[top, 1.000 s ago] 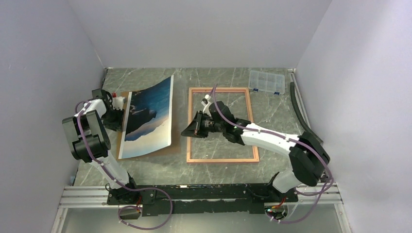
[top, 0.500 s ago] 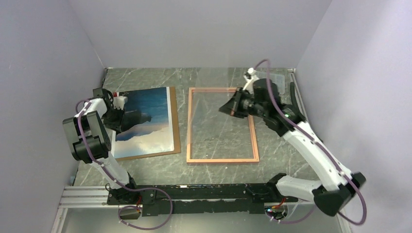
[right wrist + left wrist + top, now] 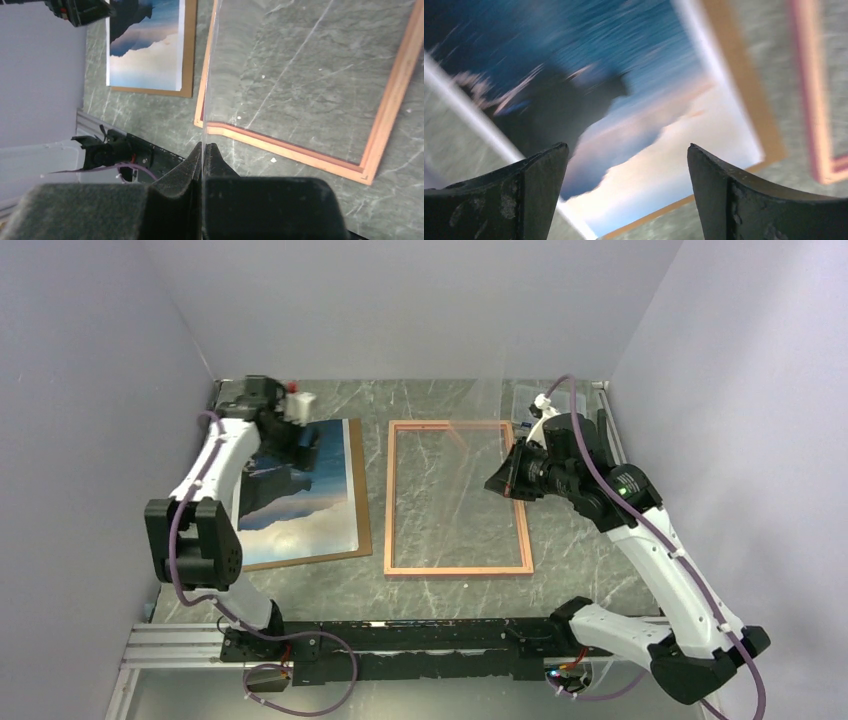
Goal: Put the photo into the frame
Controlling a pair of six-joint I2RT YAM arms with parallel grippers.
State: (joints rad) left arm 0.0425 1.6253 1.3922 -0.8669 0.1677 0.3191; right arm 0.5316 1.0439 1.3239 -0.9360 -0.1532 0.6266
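- Lying flat and face up on the brown backing board (image 3: pixel 364 510), the photo (image 3: pixel 300 505) is seen from above at nine o'clock of the frame (image 3: pixel 458 569), just beside it and not inside it.
- The frame is laid flat on the middle of the table (image 3: pixel 450 592), and bare marble is seen through its opening.
- The left gripper (image 3: pixel 305 445) is hung over the photo's far part, toward twelve o'clock. The right gripper (image 3: pixel 503 480) is held above the frame's right rail, toward two o'clock of its centre, with a clear pane (image 3: pixel 470 455) raised over the frame.
- From the left wrist, the pincer (image 3: pixel 625 147) is seen released: its fingers (image 3: pixel 544 170) are spread wide with nothing between them. The blurred photo (image 3: pixel 624 100) is seen below, with the board's edge (image 3: pixel 744 100) and a pink frame rail (image 3: pixel 809 100) toward three o'clock.
- From the right wrist, the pincer (image 3: pixel 202 147) is seen clenched on the thin edge of the clear pane (image 3: pixel 207 100), which is stretched toward twelve o'clock over the frame (image 3: pixel 300 150). The photo (image 3: pixel 145 55) on its board is placed at eleven o'clock.
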